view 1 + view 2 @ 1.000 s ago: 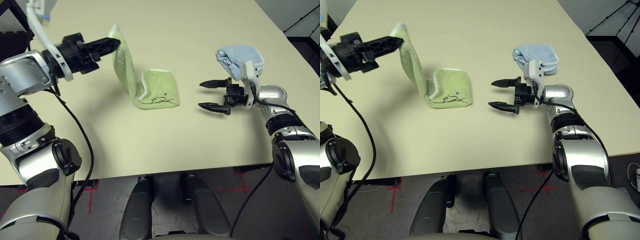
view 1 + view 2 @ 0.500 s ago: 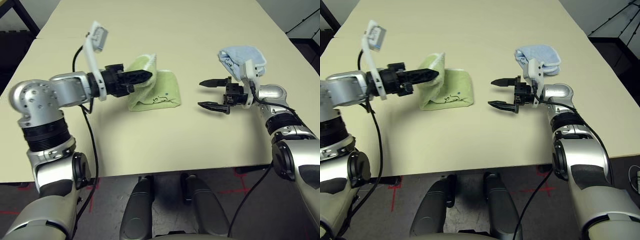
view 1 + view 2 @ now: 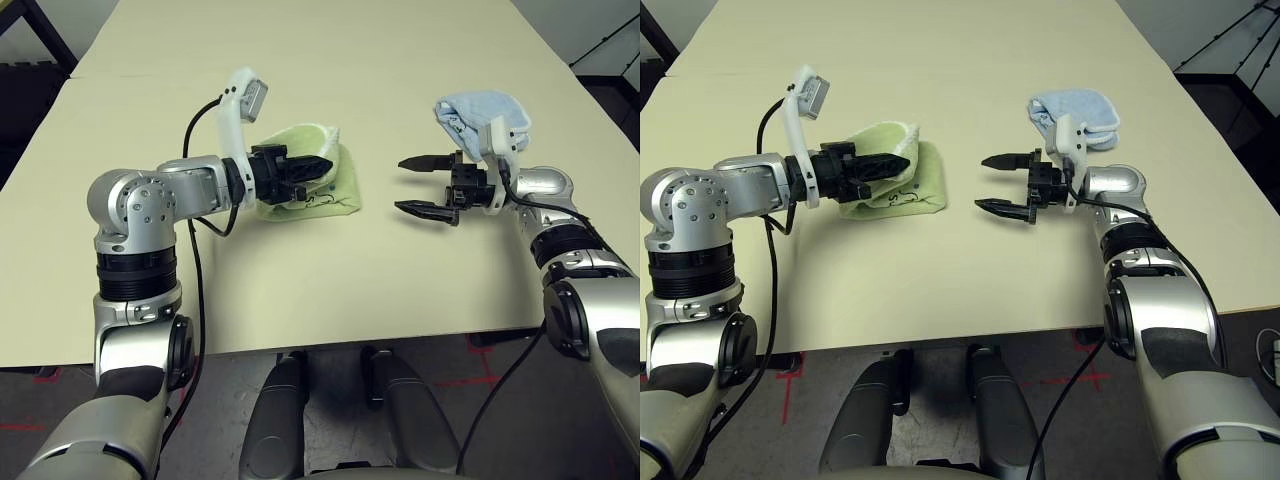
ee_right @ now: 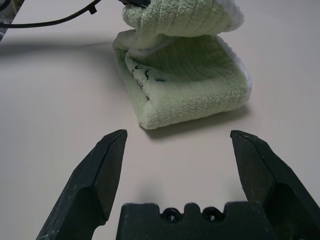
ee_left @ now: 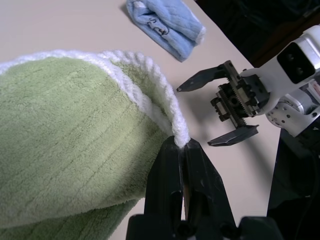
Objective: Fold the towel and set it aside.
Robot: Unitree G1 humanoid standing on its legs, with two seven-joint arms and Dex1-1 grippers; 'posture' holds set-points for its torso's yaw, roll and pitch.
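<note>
The light green towel (image 3: 330, 190) lies folded on the table, its white stitched edge along the back and right of the raised flap and its dark logo toward the front. My left gripper (image 3: 326, 165) is shut on the towel's white-edged corner (image 5: 176, 134) and holds that flap curled over the folded stack. The right gripper (image 3: 404, 187) hovers open just right of the towel, its fingers (image 4: 105, 165) spread wide with nothing between them, pointing at the towel (image 4: 190, 90).
A smaller light blue cloth (image 3: 480, 112) lies bunched at the back right, behind my right wrist. The beige table (image 3: 330, 290) runs wide to the front and back. Its right edge (image 3: 590, 90) is close to the blue cloth.
My left arm has swung rightward and down, carrying the raised towel flap from the far left over onto the folded part. The right gripper has stayed where it was.
</note>
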